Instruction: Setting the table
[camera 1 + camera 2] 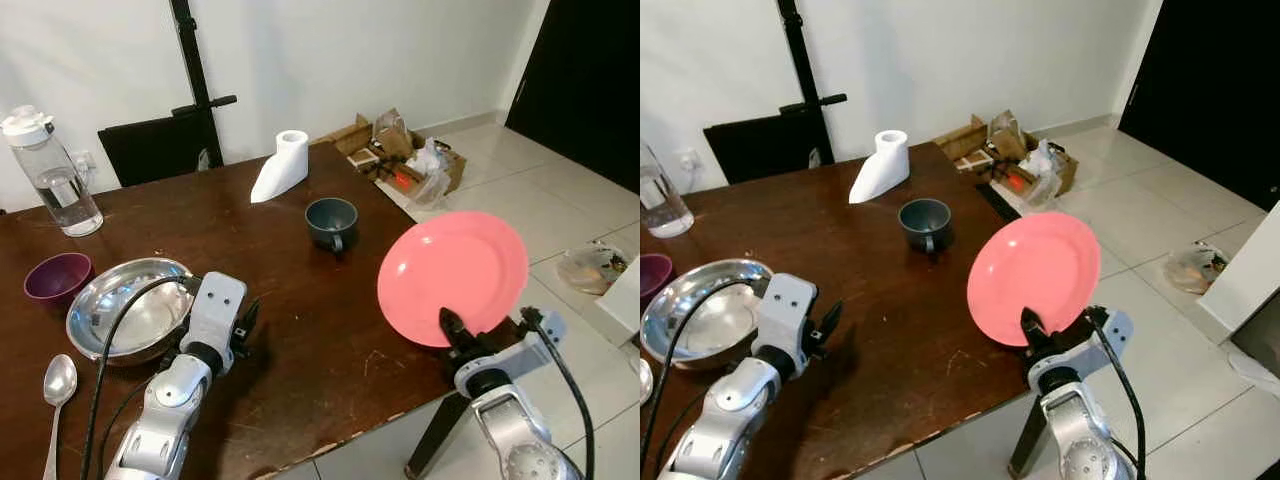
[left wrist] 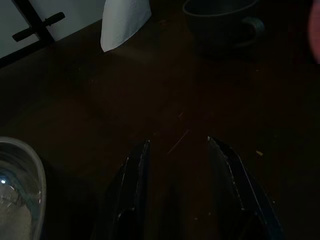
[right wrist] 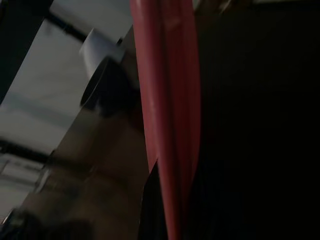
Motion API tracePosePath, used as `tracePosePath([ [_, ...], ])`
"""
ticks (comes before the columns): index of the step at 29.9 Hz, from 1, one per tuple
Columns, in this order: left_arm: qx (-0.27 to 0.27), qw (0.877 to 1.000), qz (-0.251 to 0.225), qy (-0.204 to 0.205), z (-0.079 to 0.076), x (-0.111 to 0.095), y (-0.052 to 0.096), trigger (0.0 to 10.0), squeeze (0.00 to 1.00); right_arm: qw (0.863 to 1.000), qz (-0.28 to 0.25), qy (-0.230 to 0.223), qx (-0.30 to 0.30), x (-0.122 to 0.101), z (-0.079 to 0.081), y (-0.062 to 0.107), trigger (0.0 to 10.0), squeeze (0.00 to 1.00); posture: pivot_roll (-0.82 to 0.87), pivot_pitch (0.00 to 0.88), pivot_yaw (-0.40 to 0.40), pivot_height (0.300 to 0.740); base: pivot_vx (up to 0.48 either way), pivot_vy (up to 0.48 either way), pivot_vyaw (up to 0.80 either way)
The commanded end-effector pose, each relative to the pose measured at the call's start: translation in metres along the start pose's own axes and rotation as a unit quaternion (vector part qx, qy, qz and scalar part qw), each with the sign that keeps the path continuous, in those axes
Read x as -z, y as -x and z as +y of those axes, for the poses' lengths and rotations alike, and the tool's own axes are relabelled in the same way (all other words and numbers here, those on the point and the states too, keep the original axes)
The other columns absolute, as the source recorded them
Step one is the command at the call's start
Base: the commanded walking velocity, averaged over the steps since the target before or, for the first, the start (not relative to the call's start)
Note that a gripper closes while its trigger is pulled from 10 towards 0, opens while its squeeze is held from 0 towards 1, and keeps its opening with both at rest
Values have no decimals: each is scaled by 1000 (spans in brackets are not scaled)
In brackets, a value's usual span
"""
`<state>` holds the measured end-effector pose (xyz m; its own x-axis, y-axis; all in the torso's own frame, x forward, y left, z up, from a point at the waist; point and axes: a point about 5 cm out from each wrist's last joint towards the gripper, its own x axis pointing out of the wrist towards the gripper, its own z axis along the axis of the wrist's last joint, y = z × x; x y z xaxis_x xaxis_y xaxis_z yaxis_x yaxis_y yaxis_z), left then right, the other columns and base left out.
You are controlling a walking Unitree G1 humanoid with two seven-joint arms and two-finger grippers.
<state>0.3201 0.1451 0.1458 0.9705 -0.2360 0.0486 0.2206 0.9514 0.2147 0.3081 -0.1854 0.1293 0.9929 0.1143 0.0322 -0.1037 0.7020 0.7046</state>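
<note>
A pink plate (image 1: 455, 275) stands tilted up on edge over the table's right front corner, and my right gripper (image 1: 455, 330) is shut on its lower rim. The right wrist view looks along the plate's edge (image 3: 167, 115), with one black finger (image 3: 150, 205) pressed against it. My left gripper (image 1: 245, 325) hovers low over the dark wooden table (image 1: 300, 290), open, with nothing between its fingers (image 2: 132, 175). A dark blue mug (image 1: 331, 222) stands mid-table. A steel bowl (image 1: 125, 305) sits just left of the left wrist. A purple bowl (image 1: 58, 277) and a spoon (image 1: 55, 390) lie further left.
A water bottle (image 1: 50, 175) stands at the back left and a white paper roll (image 1: 282, 165) lies at the back. A black stand (image 1: 195, 80) rises behind the table. Boxes and bags (image 1: 405, 160) clutter the tiled floor to the right. The table's front edge (image 1: 330, 440) is close.
</note>
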Motion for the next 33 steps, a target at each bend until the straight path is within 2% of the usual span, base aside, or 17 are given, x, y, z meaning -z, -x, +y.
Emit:
tracePosePath([
  [1,2,1000,12,-3,-2,7,3,10000,0,999,39,4,-2,14,-2,1,10000,596,57,112,106,740,0,0,0],
  [4,2,1000,12,-2,-2,7,3,10000,0,998,62,21,-25,20,5,1,10000,655,58,113,105,740,0,0,0],
  [5,2,1000,12,-2,-2,7,3,10000,0,997,67,24,-31,22,6,1,10000,808,57,112,104,740,0,0,0],
  [6,2,1000,12,-2,-2,7,3,10000,0,997,70,26,-34,23,7,1,10000,808,57,112,104,740,0,0,0],
  [7,2,1000,12,-3,-3,7,3,10000,0,997,69,35,-29,23,6,1,10000,1000,58,112,103,740,0,0,0],
  [15,1,1000,13,-2,-3,8,4,10000,0,997,23,61,-40,6,14,-2,10000,1000,54,113,104,740,0,0,0],
  [17,3,1000,13,-1,-4,8,4,10000,0,990,34,130,-39,5,13,0,10000,1000,52,113,105,740,0,0,0],
  [19,3,1000,12,0,-4,7,3,10000,0,963,57,260,-33,6,11,1,10000,1000,52,113,106,740,0,0,0],
  [20,4,1000,11,0,-4,6,4,10000,0,939,76,334,-36,8,11,3,10000,761,47,118,109,740,0,0,0],
  [21,4,1000,11,1,-4,6,4,10000,0,920,88,380,-39,10,11,4,10000,761,47,118,109,740,0,0,0],
  [22,4,1000,11,1,-4,6,4,10000,0,910,94,402,-41,10,11,6,10000,306,46,118,109,740,0,0,0],
  [25,6,1000,11,0,-4,6,4,10000,0,897,108,426,-55,9,13,11,10000,271,46,119,109,740,0,0,0],
  [26,6,1000,11,1,-4,6,4,10000,0,886,117,445,-58,9,12,14,10000,153,46,119,109,740,0,0,0],
  [27,6,1000,11,1,-4,6,4,10000,0,886,117,445,-58,9,12,14,10000,153,46,119,109,740,0,0,0],
  [30,6,1000,9,2,-5,5,3,10000,0,853,132,501,-59,5,5,22,10000,129,45,121,109,740,0,0,0],
  [32,6,1000,9,2,-5,5,3,10000,0,852,125,505,-56,2,3,24,10000,125,45,121,109,740,0,0,0],
  [33,6,1000,9,2,-5,5,3,10000,0,865,106,488,-58,-4,7,23,10000,122,39,124,108,740,0,0,0],
])
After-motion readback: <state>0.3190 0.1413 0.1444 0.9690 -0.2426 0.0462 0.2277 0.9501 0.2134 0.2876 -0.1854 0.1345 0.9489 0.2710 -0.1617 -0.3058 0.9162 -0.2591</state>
